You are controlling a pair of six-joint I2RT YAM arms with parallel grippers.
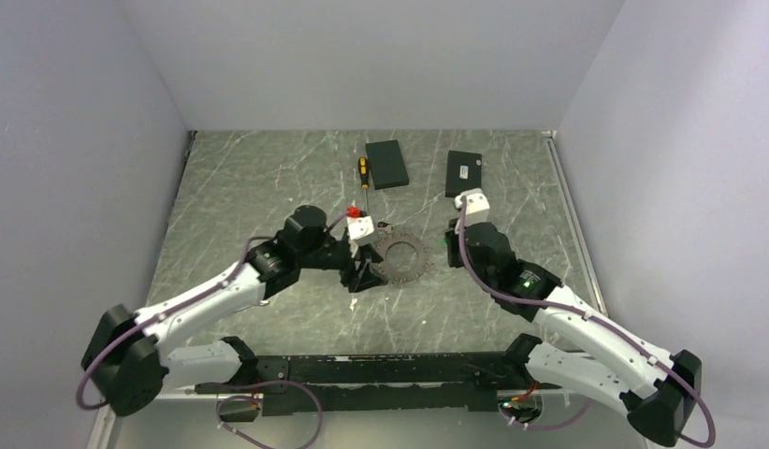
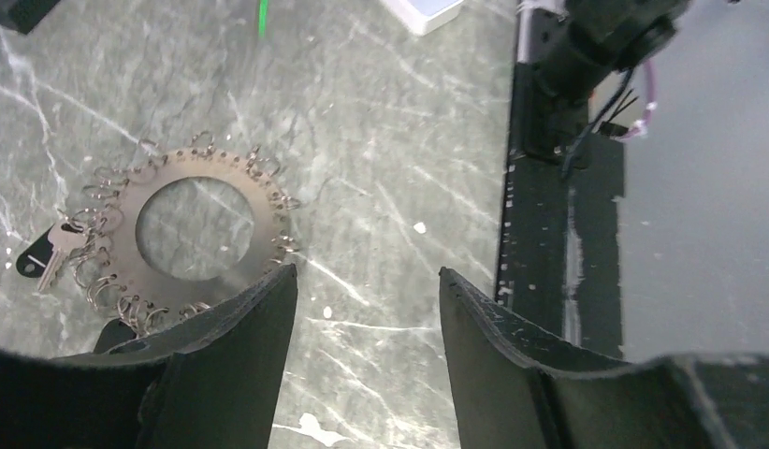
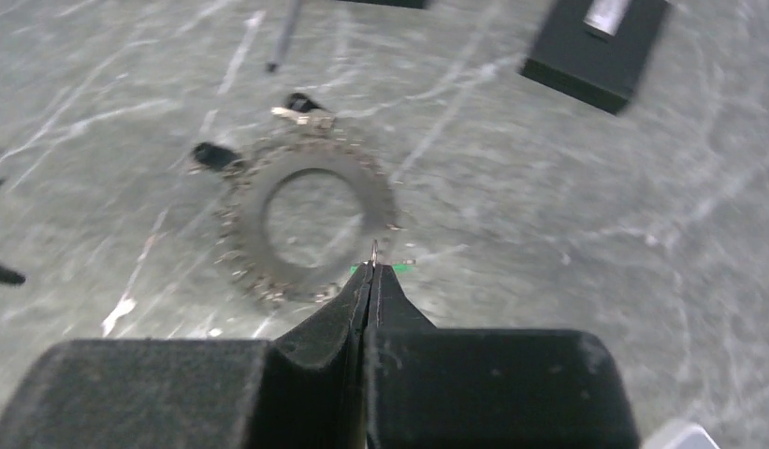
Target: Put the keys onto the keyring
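Keyring [image 2: 123,234] lying flat on worktop [image 2: 390,140], both arms near it.
We're holding left fingers [image 2: 259,318] apart beside it; right fingers [image 3: 343,318] pressing together; dark-headed key [image 2: 49,248] at its rim.

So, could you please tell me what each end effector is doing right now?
Left end effector: open, empty.
Right end effector: closed, pinching a green-headed key.

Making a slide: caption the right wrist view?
Closed right gripper poised at the near rim of a flat toothed grey metal keyring on marbled tabletop.
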